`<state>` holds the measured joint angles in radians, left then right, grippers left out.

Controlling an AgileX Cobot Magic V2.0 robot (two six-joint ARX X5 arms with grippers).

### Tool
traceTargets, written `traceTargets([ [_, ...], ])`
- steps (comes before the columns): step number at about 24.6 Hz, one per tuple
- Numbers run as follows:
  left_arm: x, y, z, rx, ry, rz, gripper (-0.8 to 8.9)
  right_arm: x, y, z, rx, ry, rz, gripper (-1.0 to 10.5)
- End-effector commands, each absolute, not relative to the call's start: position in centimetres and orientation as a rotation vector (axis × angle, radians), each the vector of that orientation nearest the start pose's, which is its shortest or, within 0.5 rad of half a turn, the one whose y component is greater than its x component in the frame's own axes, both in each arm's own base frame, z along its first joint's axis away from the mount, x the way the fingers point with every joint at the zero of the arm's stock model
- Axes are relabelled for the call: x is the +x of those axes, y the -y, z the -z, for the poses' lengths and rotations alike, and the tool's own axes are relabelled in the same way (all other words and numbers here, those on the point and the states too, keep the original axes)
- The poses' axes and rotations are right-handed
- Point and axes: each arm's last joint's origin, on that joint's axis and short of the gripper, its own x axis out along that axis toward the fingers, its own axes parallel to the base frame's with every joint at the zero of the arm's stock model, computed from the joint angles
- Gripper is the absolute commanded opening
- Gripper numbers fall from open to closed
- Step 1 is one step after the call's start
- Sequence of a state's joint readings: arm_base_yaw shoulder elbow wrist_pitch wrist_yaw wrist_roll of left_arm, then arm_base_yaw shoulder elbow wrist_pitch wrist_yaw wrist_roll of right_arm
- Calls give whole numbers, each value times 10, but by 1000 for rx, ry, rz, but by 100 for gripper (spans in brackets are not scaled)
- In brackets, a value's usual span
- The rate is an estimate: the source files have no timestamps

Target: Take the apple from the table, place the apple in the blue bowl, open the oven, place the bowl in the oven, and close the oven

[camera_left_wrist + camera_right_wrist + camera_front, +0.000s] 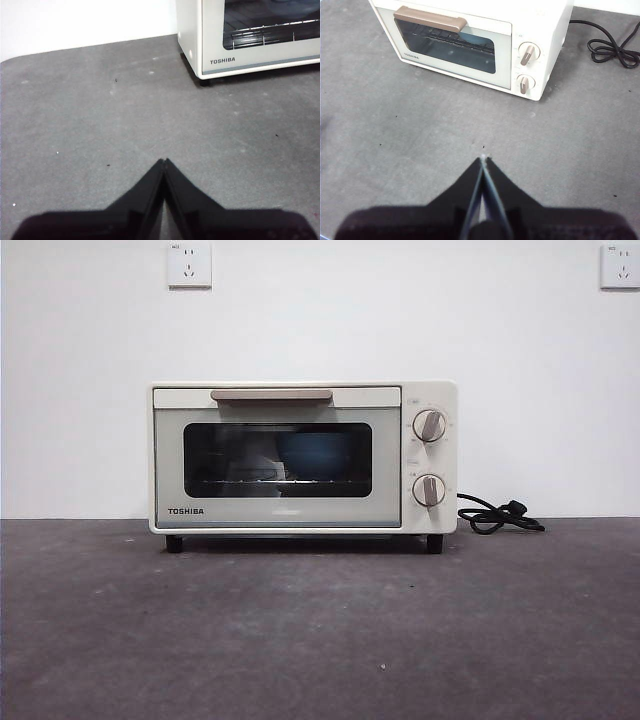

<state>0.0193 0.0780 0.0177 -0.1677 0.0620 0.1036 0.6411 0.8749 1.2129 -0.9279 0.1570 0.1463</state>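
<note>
The cream-white Toshiba oven [300,458] stands at the back of the dark grey table [320,630] with its glass door shut. Through the glass the blue bowl [312,453] shows on the wire rack inside. The apple is hidden from every view. My left gripper [164,161] hovers shut and empty over bare table, off the oven's [250,37] Toshiba-logo corner. My right gripper [483,159] is shut too, holding nothing, over the table in front of the oven [470,42] and its two knobs. Neither arm appears in the front view.
A black power cord [498,516] lies coiled on the table beside the oven's knob side, also in the right wrist view as the cord [612,47]. A white wall with two sockets [189,264] rises behind the oven.
</note>
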Motion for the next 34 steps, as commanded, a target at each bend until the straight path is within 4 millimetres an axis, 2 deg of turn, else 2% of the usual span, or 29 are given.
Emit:
traceTargets([
  [1,100,0,-144,86,-240,53,-4,117,-82,-389,-86,-587,-423,2],
  [6,100,0,-143,86,-253,53,-4,117,-81,-389,-96,-581,-416,2],
  [8,100,0,-142,86,-254,53,-4,120,-76,-390,-135,-551,-349,2],
  [10,100,0,-142,86,-254,53,-4,122,-65,-391,-174,-536,-277,2],
  [13,100,0,-142,86,-255,53,-4,124,-41,-387,-88,-468,-186,2],
  [15,100,0,-142,86,-255,53,-4,122,-26,-366,-74,-346,-188,2],
  [18,100,0,-142,85,-255,53,-4,116,-10,-303,-168,-206,-87,2],
  [20,100,0,-142,85,-255,53,-4,111,-3,-264,-218,-187,-35,2],
  [23,100,0,-142,86,-255,53,-4,106,1,-222,-229,-196,-2,2],
  [28,100,0,-142,86,-255,53,-4,104,2,-176,-204,-186,12,2],
  [34,100,0,-142,86,-255,53,-4,101,2,-154,-204,-190,12,2],
])
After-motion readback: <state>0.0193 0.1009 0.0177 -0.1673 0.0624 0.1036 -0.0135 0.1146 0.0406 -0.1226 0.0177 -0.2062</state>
